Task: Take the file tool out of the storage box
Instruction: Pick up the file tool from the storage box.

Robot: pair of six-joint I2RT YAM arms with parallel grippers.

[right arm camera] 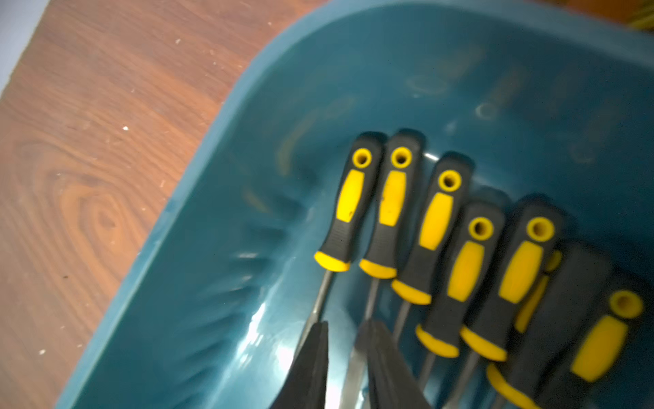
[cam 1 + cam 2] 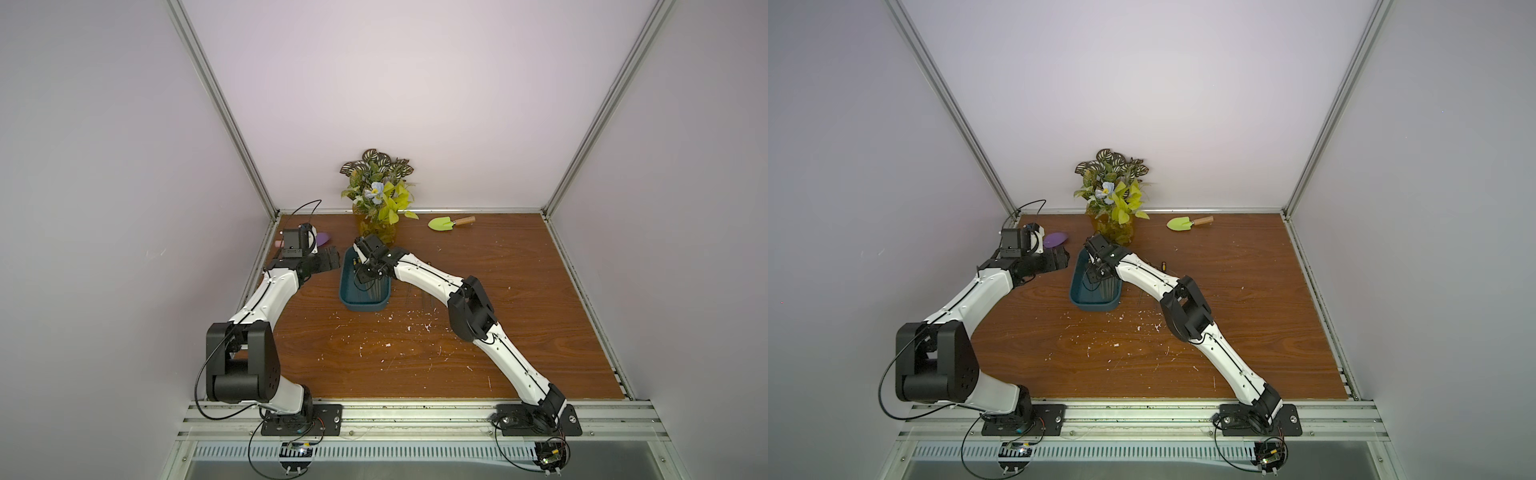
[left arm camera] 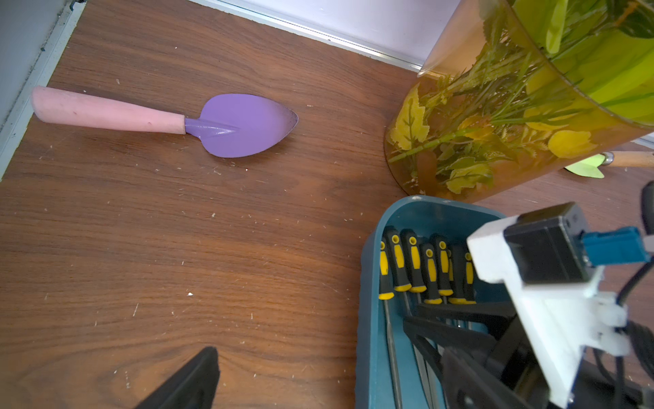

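Right wrist view: my right pincer fingers narrowly apart, astride shank of one file, grip uncertain. Files lie inside teal storage box. My left pincer spread wide, empty, beside box.

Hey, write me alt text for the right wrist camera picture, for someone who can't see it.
The right arm's two dark fingers straddle the metal shaft of one file, part of a row of black-and-yellow-handled files lying side by side in a teal box. The wooden table shows past the box's rounded corner, and the picture is slightly blurred.
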